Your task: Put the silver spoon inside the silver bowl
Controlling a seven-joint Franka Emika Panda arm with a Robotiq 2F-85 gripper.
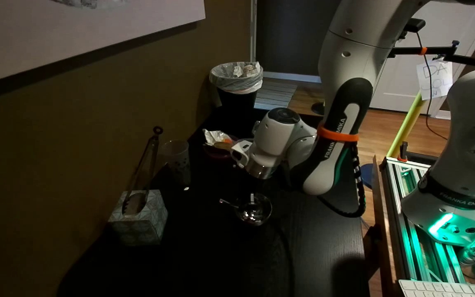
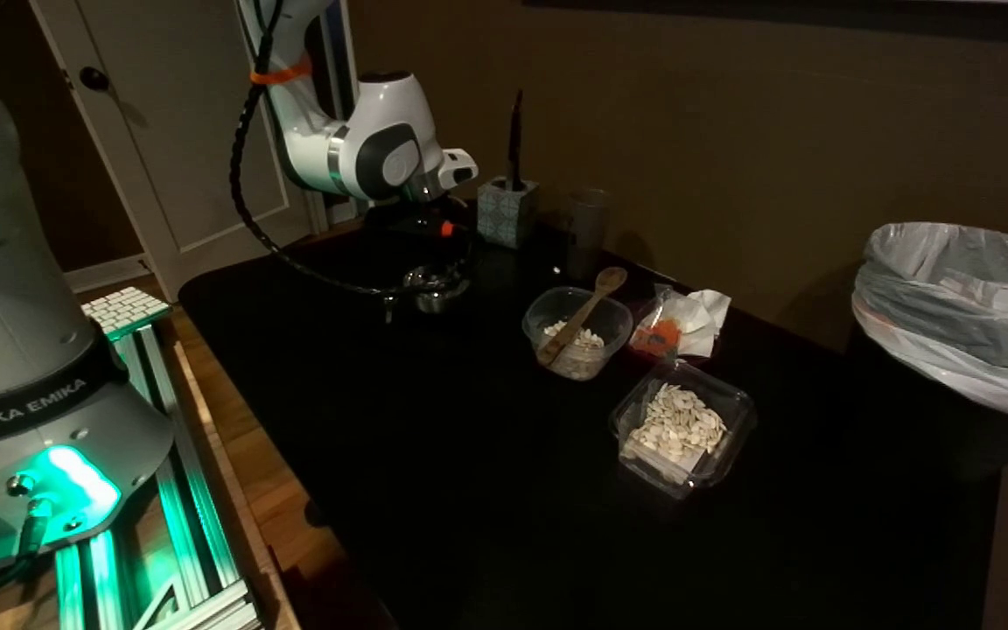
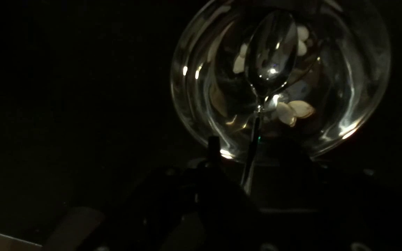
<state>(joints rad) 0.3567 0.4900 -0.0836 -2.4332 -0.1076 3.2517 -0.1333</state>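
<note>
The end effector (image 3: 254,144) is held at the edge of the silver bowl (image 3: 365,69), its jaws parted. Between its fingers (image 3: 214,148) the handle of the silver spoon (image 3: 270,52) is seen with a dark gap on either side, so it is left ungripped. In the wrist view, the head of the spoon is seen inside the bowl and the handle is carried out across the rim; its end is lost in darkness. Whether the rim is touched by the handle cannot be told. A few pale seeds (image 3: 286,113) are scattered inside the bowl, some partly covered by the spoon's head.

In both exterior views, the bowl is shown on the dark bench (image 2: 469,455), beneath the white wrist of the arm (image 2: 395,114). Farther off, a clear tub (image 2: 539,306) holding seeds is crossed by a wooden spoon (image 2: 587,312); just beside it, white paper (image 2: 703,317) is heaped in a dark red bowl (image 1: 217,156). More seeds are contained in a clear clamshell (image 2: 736,437). Near the wall (image 2: 731,140), tongs (image 2: 514,149) are stood on end in a tissue box (image 2: 504,214), near which a tall translucent cup (image 1: 176,159) is set.
</note>
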